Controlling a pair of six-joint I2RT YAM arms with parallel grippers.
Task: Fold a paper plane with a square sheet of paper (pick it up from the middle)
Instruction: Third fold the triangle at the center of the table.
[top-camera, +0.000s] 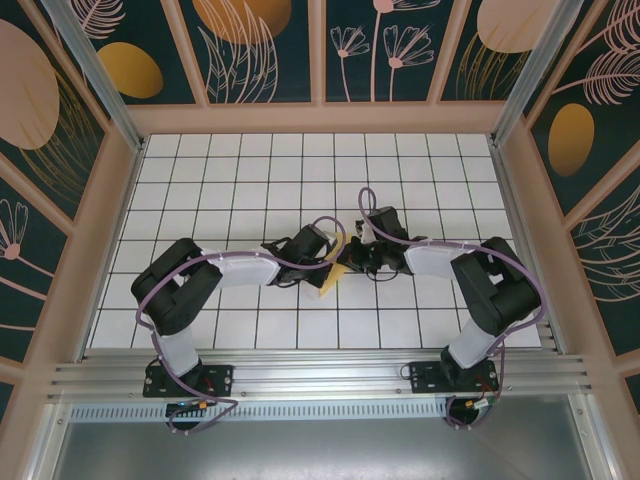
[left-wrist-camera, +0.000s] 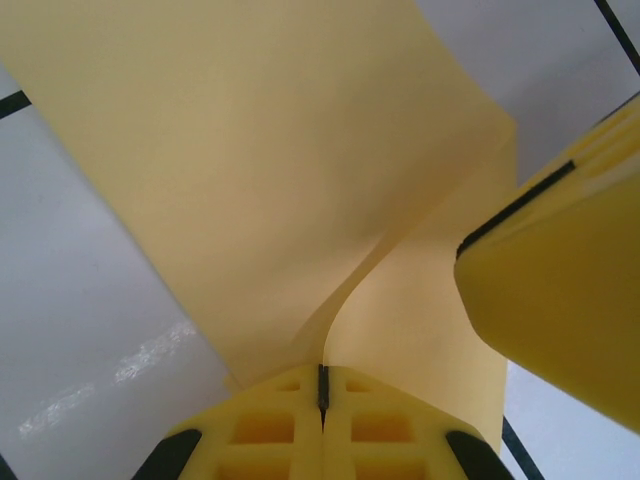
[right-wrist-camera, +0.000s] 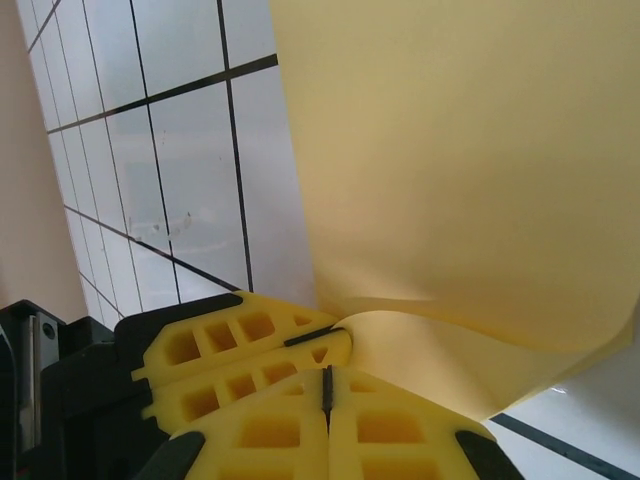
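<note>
The left gripper (left-wrist-camera: 322, 388) has its yellow fingers pressed flat together on a curled edge of the square sheet of paper (left-wrist-camera: 280, 180), which bows up and away from them. The right gripper (right-wrist-camera: 327, 385) is closed too, its tips empty just above the sheet, with the left gripper's fingers just beside them. The two grippers meet tip to tip over the middle of the white grid table (top-camera: 250, 180), the pale yellow sheet between them, the arms reaching in from either side
</note>
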